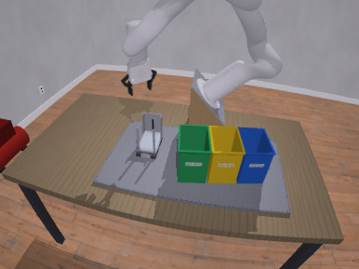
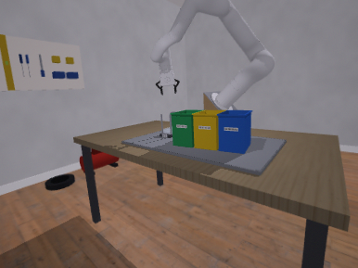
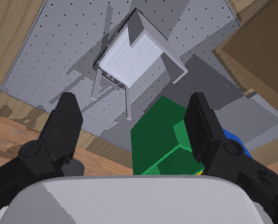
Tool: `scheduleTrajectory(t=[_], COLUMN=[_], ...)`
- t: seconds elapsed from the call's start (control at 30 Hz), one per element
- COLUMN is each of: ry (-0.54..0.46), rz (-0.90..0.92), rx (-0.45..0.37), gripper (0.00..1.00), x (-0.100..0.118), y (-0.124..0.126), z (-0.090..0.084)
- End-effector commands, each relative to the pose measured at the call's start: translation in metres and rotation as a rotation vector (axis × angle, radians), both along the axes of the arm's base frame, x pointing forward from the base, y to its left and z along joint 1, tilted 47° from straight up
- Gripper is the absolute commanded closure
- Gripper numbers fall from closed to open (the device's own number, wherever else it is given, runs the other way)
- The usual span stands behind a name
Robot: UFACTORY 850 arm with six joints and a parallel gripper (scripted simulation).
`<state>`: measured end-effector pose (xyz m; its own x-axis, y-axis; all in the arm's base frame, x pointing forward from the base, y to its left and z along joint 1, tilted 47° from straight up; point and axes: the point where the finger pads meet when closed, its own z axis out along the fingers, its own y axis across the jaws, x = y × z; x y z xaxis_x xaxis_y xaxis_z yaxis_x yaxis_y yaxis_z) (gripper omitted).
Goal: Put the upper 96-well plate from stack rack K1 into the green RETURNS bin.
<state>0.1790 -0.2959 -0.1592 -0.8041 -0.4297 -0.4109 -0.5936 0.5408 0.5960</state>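
Observation:
The stack rack K1 (image 1: pixel 150 141) stands on the grey mat, left of the bins, with a white 96-well plate (image 1: pixel 149 141) in it. In the wrist view the rack (image 3: pixel 135 55) shows from above with the upper plate (image 3: pixel 129 60) on top; the lower plate is hidden under it. The green bin (image 1: pixel 193 153) stands upright right of the rack, and also shows in the wrist view (image 3: pixel 162 140) and in the exterior view (image 2: pixel 184 128). My gripper (image 1: pixel 138 86) is open and empty, high above the table behind the rack; it also shows in the exterior view (image 2: pixel 167 87) and in the wrist view (image 3: pixel 135 125).
A yellow bin (image 1: pixel 226 154) and a blue bin (image 1: pixel 254 154) stand upright in a row touching the green one. The arm's base and a brown wedge-shaped block (image 1: pixel 205 103) stand behind the bins. The grey perforated mat lies under the rack and the bins.

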Motion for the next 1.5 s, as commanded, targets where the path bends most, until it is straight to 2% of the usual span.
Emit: scheduleTrajectory(t=[0.0,0.53,1.03,1.1,1.47], ry=[-0.001,-0.001,-0.38,-0.38,-0.654], rz=[0.0,0.0,0.325,0.325,0.564], rx=[-0.002,-0.002,0.01,0.01,0.011], gripper=[0.0,0.0,0.0,0.0,0.0], x=[0.0,0.0,0.012,0.012,0.017], y=[-0.001,-0.001,0.01,0.01,0.017], z=[0.0,0.0,0.003,0.003,0.005])
